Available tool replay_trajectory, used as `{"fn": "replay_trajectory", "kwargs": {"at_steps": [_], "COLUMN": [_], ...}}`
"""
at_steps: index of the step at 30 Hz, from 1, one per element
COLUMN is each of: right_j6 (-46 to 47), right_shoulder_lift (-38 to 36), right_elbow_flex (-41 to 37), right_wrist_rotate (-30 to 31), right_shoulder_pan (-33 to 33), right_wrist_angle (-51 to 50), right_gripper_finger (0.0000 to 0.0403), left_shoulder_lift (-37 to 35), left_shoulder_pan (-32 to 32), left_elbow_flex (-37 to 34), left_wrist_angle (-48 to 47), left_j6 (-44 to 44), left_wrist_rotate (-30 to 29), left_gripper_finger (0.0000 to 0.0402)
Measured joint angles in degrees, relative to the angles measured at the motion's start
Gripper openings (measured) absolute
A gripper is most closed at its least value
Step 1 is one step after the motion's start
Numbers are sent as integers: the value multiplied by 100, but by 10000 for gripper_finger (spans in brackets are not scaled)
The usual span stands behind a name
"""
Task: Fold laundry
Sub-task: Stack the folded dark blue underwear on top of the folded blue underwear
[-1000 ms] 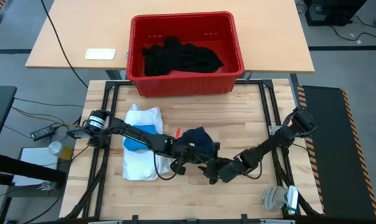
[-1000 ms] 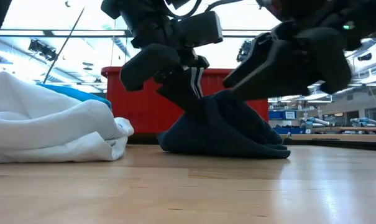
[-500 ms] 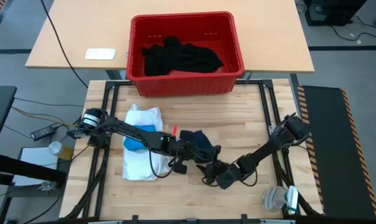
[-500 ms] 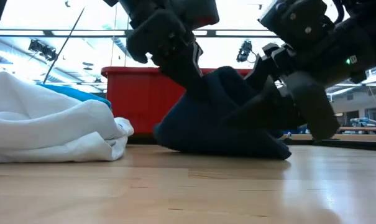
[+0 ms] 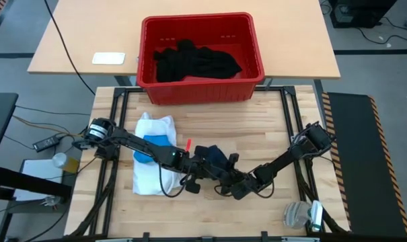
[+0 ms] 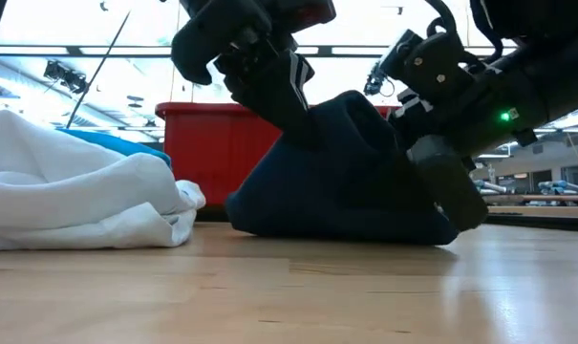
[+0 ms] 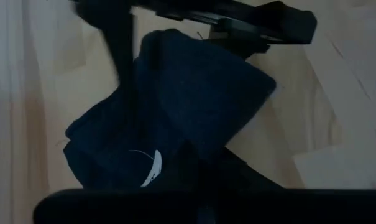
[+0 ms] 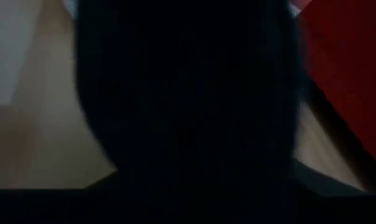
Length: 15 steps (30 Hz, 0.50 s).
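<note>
From above you have two arms meeting at the near middle of the wooden table (image 5: 257,141), with one dark navy garment (image 5: 213,156) bunched between them. The left tool (image 5: 198,173) is pressed together on that garment's near edge, and the right tool (image 5: 231,185) sits just beside it at the cloth; you cannot tell how its fingers stand. You can count one white shirt (image 5: 151,176) lying left of the dark piece, one bright blue piece (image 5: 149,142) on top of it, and one red crate (image 5: 200,57) on the far table holding one heap of black garments (image 5: 196,62). At table height, you see the dark garment (image 6: 336,182) lifted into a tent, the left tool (image 6: 274,81) pinching its peak and the right tool (image 6: 441,143) against its other flank. Past your left wrist the garment (image 7: 194,106) fills the middle, a small white label showing. Your right wrist view is almost wholly dark cloth (image 8: 188,93).
</note>
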Motion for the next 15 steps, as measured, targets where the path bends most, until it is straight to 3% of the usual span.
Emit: {"fn": "replay_trajectory", "kwargs": {"at_steps": [4, 7, 9, 15], "right_j6": [93, 120, 191, 669], "right_shoulder_lift": [0, 0, 0, 0], "right_elbow_flex": [-2, -2, -2, -2], "right_wrist_rotate": [-306, -471, -527, -638], "right_shoulder_pan": [-29, -30, -47, -220], "right_wrist_angle": [-21, -41, -68, -217], "right_gripper_finger": [104, 28, 17, 39], "left_shoulder_lift": [0, 0, 0, 13], "left_shoulder_pan": [-34, -104, -164, -396], "left_elbow_flex": [0, 0, 0, 0], "left_wrist_angle": [0, -89, -138, -398], "left_j6": [-2, 51, 25, -554], "left_wrist_rotate": [-4, -9, -2, -203], "left_gripper_finger": [32, 65, 101, 223]}}
